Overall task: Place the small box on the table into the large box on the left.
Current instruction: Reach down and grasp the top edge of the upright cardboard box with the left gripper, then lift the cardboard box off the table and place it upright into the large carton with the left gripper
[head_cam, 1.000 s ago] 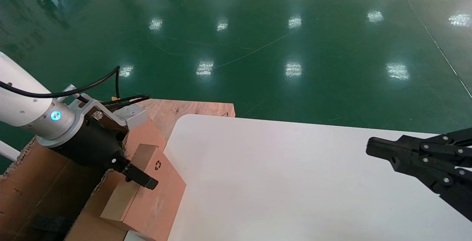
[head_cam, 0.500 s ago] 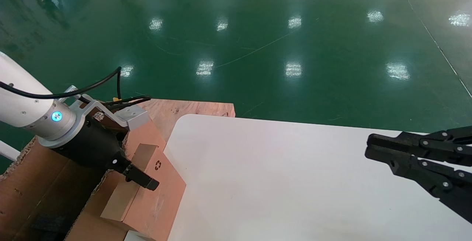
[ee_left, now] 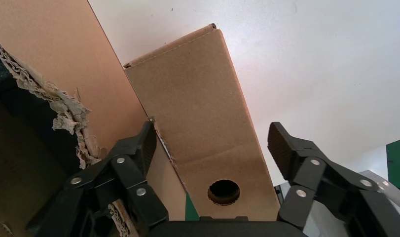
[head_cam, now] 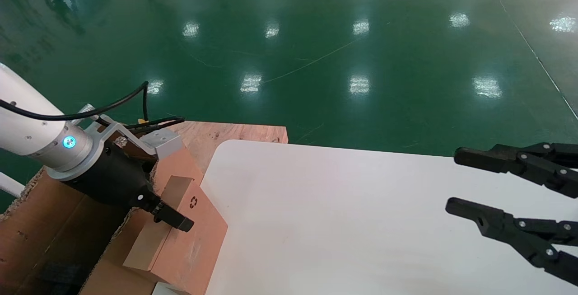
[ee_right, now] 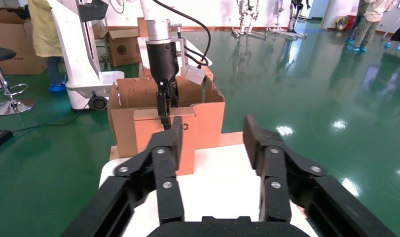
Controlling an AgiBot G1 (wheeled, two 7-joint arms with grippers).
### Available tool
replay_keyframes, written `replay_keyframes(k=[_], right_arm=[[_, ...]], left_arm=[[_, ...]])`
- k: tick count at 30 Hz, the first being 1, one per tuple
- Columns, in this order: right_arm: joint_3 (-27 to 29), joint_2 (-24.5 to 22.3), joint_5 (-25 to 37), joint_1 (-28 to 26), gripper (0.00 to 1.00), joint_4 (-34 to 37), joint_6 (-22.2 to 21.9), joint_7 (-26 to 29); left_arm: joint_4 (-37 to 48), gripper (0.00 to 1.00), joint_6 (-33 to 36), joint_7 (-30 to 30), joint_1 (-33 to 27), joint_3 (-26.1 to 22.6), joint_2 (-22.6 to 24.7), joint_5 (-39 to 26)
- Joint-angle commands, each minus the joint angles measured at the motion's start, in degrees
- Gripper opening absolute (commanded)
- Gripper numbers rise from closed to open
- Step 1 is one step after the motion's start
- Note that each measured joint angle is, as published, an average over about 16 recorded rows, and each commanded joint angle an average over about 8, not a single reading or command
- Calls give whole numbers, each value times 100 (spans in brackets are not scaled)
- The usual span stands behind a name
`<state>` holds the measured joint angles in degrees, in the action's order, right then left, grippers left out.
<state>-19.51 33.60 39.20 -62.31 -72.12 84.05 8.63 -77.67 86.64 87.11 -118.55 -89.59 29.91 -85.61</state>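
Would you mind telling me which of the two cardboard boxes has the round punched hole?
The small box, the flat one straddled by the open left gripper at the table's edge. The large box beside it has ragged torn edges and no visible hole.

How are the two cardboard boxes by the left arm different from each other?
The small box is slim, closed and clean-edged, with a round punched hole and a recycling symbol; the large box is much bigger and open, with ragged torn flap edges and a dark interior. The small box leans against the large box's side, with the open left gripper straddling it. Both are brown cardboard.
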Motion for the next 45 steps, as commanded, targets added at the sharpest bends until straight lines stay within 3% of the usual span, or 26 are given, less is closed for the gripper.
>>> replay_keyframes(k=[1, 11, 21, 35, 40, 45], right_arm=[[0, 0, 0, 0, 100, 0, 0, 0], [0, 0, 0, 0, 100, 0, 0, 0], [-1, 0, 0, 0, 100, 1, 0, 0], [-2, 0, -1, -1, 100, 1, 0, -1], [-2, 0, -1, -1, 100, 1, 0, -1], [-2, 0, -1, -1, 100, 1, 0, -1]], left_arm=[[0, 0, 1, 1, 0, 1, 0, -1], [61, 0, -1, -38, -3, 7, 27, -2], [319, 0, -307, -445, -336, 236, 328, -106], [1417, 0, -709, -1708, -1945, 824, 867, -981], [1428, 0, -254, -1921, -2614, 830, 636, -1435], [1061, 0, 325, -1837, -3227, 658, 87, -1881]])
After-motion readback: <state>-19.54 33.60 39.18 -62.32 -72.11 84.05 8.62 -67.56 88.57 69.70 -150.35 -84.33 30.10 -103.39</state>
